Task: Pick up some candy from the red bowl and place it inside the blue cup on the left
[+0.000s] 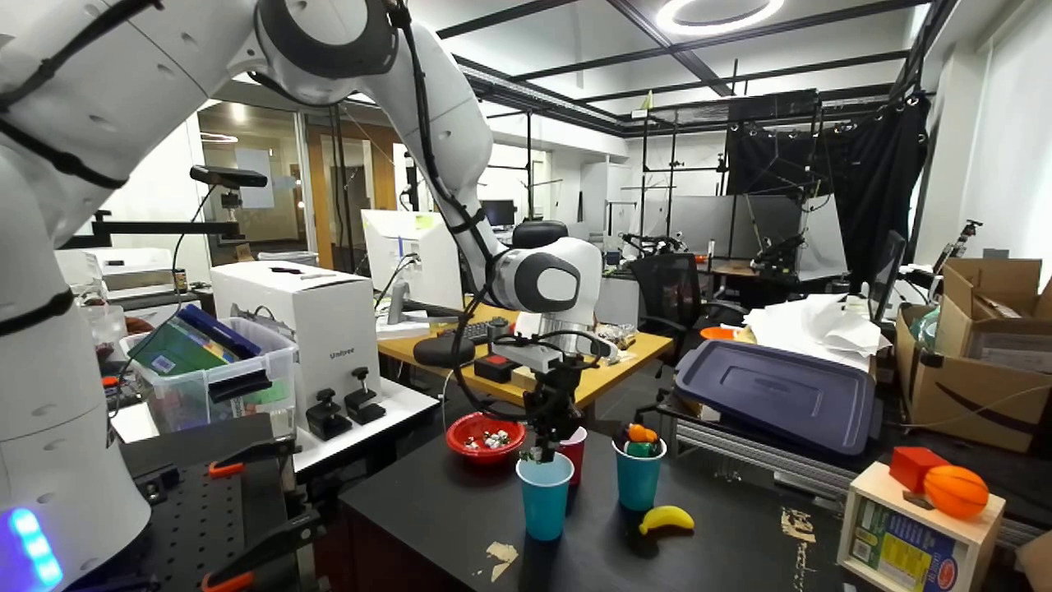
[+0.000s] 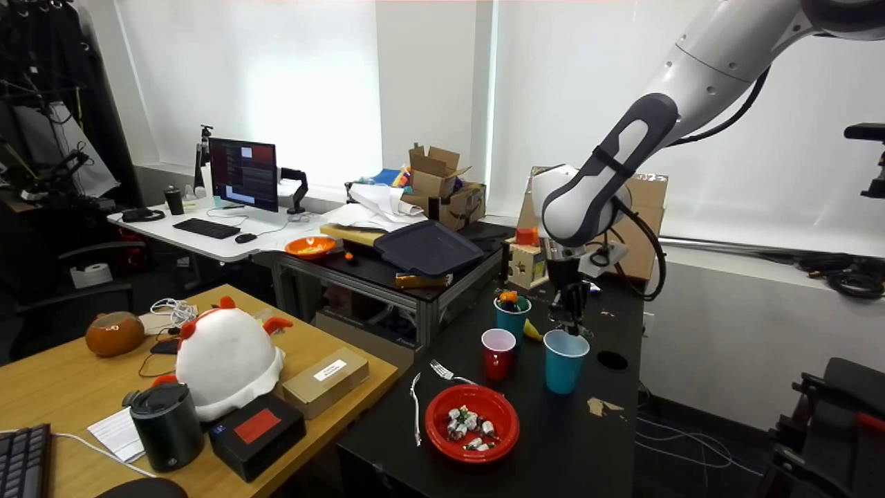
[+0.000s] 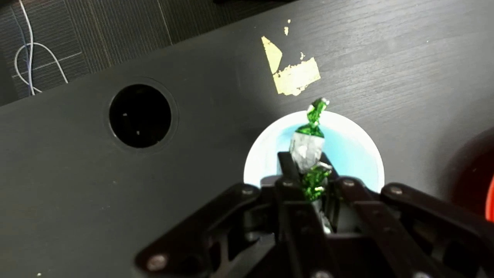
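The red bowl (image 1: 457, 437) stands on the black table with several silver and green wrapped candies in it; it also shows in an exterior view (image 2: 499, 408) and as a red edge in the wrist view (image 3: 490, 200). My gripper (image 3: 307, 158) is shut on a candy (image 3: 307, 148), silver in the middle with green twisted ends. Another silver bit shows between the fingers; I cannot tell if it is a second piece. The gripper points down at the mouth of the upright light blue cup (image 1: 546, 503), also in an exterior view (image 2: 563, 368). The cup's lowest inside is partly hidden.
A red cup (image 2: 498, 360) stands close beside the blue cup. Another blue cup (image 1: 639, 485) holds orange and green items. A yellow banana (image 1: 666, 518) lies near it. Forks (image 2: 449, 373) lie by the bowl. A wooden box (image 1: 920, 526) with an orange ball stands further off.
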